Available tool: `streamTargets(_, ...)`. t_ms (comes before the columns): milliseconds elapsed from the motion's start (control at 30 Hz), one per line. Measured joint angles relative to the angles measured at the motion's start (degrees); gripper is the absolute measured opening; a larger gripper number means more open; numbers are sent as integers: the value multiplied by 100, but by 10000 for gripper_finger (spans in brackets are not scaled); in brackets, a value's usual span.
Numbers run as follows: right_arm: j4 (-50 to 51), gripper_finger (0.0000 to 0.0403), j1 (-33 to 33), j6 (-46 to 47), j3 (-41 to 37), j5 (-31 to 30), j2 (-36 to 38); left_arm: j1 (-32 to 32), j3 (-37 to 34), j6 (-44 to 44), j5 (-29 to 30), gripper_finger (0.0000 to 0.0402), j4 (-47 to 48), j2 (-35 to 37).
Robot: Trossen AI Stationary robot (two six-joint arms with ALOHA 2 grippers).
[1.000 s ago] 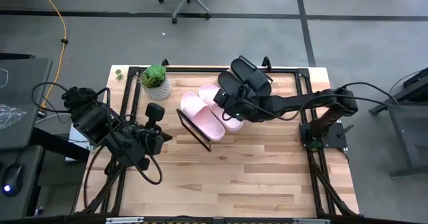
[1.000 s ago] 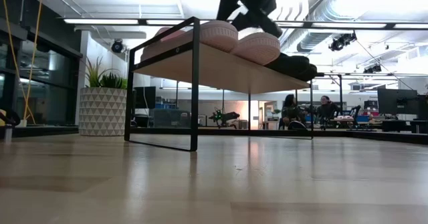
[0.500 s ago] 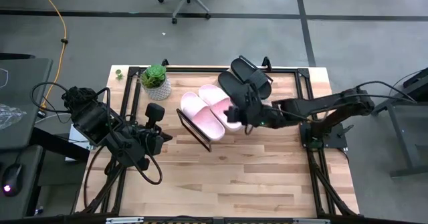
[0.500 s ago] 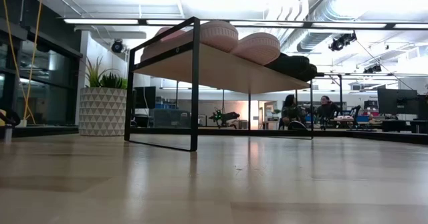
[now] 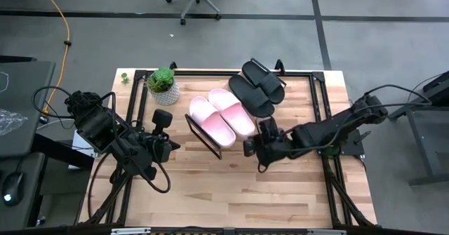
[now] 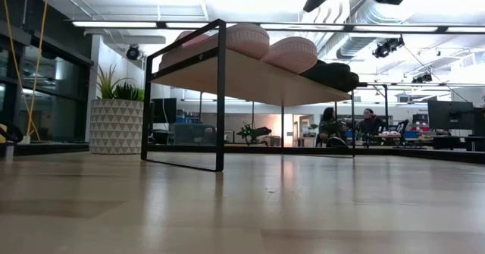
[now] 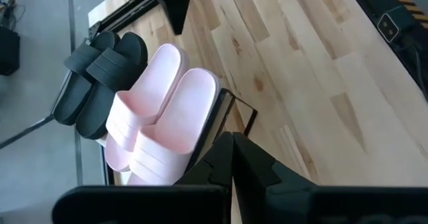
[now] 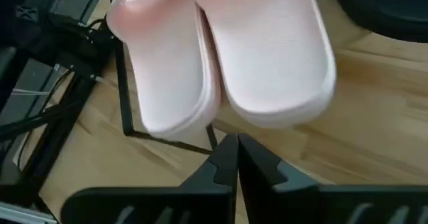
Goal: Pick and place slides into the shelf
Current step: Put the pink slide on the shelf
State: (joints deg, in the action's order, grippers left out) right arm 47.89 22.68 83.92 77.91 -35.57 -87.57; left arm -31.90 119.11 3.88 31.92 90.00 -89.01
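Observation:
Two pale pink slides (image 5: 223, 118) and two black slides (image 5: 256, 88) lie side by side on the slanted shelf (image 5: 203, 137). In the low view they rest on its board (image 6: 250, 76), pink slides (image 6: 269, 45) in front and black slides (image 6: 333, 76) behind. My right gripper (image 5: 249, 149) is shut and holds nothing, just off the shelf's near side and facing the pink slides (image 8: 267, 57). My left gripper (image 5: 172, 144) waits shut at the table's left, with the pink slides (image 7: 167, 117) and the black slides (image 7: 100, 73) in its wrist view.
A potted plant (image 5: 163, 84) stands at the far left of the table, left of the shelf. Black frame rails (image 5: 319, 95) run along the table's edges. Bare wood (image 5: 231, 193) lies toward the near edge. People sit far off in the room (image 6: 348, 125).
My right gripper has drawn back from over the right pink slide toward the table's near edge, off the shelf. The pink slide stays lying on the shelf beside the other one.

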Motion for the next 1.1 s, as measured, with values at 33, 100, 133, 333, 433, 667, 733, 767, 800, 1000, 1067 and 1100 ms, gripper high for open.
streamTargets(33,83,4,54,68,0,-51,0,0,0,41,-1,1,1,0)
streamTargets(100,224,3,144,181,0,-154,13,0,0,104,-3,1,0,0)
streamTargets(133,341,1,174,260,0,-170,13,0,0,109,-10,1,2,0)
streamTargets(333,801,0,252,591,0,-164,11,0,0,151,-19,1,1,0)
streamTargets(433,818,0,206,533,0,-145,11,1,0,152,-13,1,2,0)
streamTargets(667,929,0,-9,442,0,108,-66,0,0,197,0,1,1,0)
streamTargets(733,913,0,-85,404,-1,302,-154,0,0,226,1,1,1,0)
streamTargets(767,898,0,-94,361,-7,336,-199,0,0,241,1,1,2,0)
streamTargets(800,830,0,-101,319,-7,328,-223,0,0,246,1,1,-1,0)
streamTargets(1000,788,0,-153,304,-7,354,-264,0,0,251,3,1,0,0)
streamTargets(1067,792,0,-220,302,-7,414,-274,0,0,251,3,1,2,0)
streamTargets(1100,792,0,-248,302,-7,428,-288,0,0,250,3,1,2,0)
